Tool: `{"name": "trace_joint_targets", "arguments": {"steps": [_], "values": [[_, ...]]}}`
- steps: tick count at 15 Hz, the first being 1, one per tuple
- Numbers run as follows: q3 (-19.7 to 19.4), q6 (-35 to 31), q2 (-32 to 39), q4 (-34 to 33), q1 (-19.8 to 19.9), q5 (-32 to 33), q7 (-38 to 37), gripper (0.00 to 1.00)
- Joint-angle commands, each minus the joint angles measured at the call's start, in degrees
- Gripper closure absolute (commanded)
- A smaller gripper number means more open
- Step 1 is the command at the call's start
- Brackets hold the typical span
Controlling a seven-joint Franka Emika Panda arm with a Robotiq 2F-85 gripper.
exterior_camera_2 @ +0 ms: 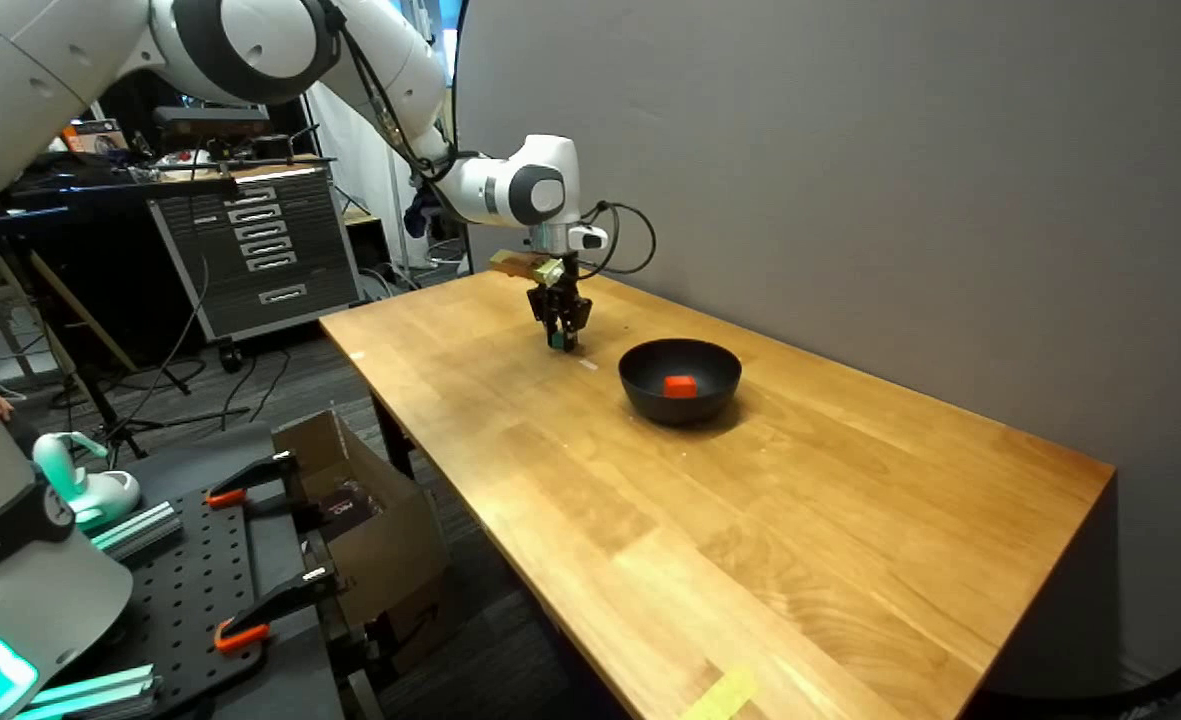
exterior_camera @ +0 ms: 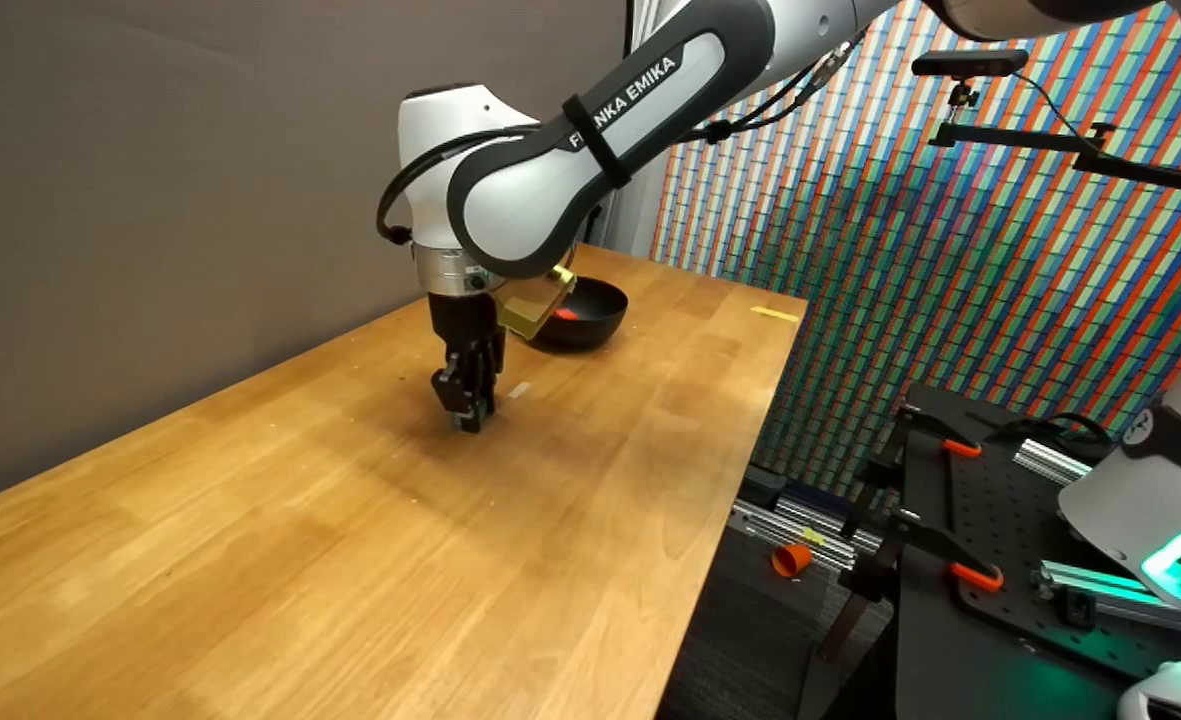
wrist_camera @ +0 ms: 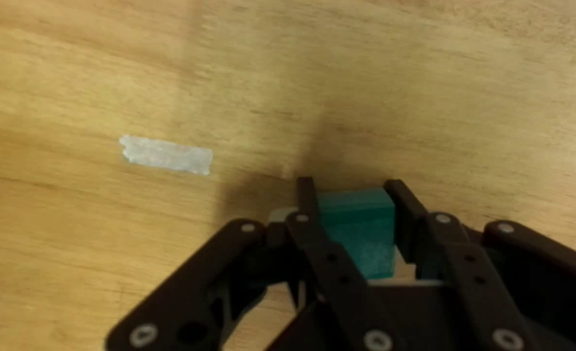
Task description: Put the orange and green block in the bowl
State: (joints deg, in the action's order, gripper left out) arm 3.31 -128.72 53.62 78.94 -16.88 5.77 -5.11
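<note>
Green block (wrist_camera: pixel 361 239): one, cubic, no clear long axis; lower middle of the wrist view, right of centre; directly between the fingers (wrist_camera: pixel 407 212) of the gripper (wrist_camera: pixel 350 187), a side against each. Jaws: parted by just the block's width, apparently clasping it; whether it is off the table (exterior_camera_2: pixel 800 560) cannot be told.

Orange block (exterior_camera_2: pixel 680 386): one, inside the bowl (exterior_camera_2: pixel 678 411), middle of an exterior view; that part looks done.

Bowl: one, black, to the right of and lower than the gripper in the same frame, near but apart.

Deciding relation: green block to bowl; the carry likely calls for a lift over the rim, then travel toward frame right.
</note>
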Motion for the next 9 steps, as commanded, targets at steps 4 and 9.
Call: {"name": "trace_joint_targets", "arguments": {"steps": [4,9], "values": [[-7.02,-0.28,-4.84,1.56,0.85,2.49,-8.53,0.85],[-13.81,-0.74,-10.87,4.35,0.80,5.40,-18.96,0.85]]}}
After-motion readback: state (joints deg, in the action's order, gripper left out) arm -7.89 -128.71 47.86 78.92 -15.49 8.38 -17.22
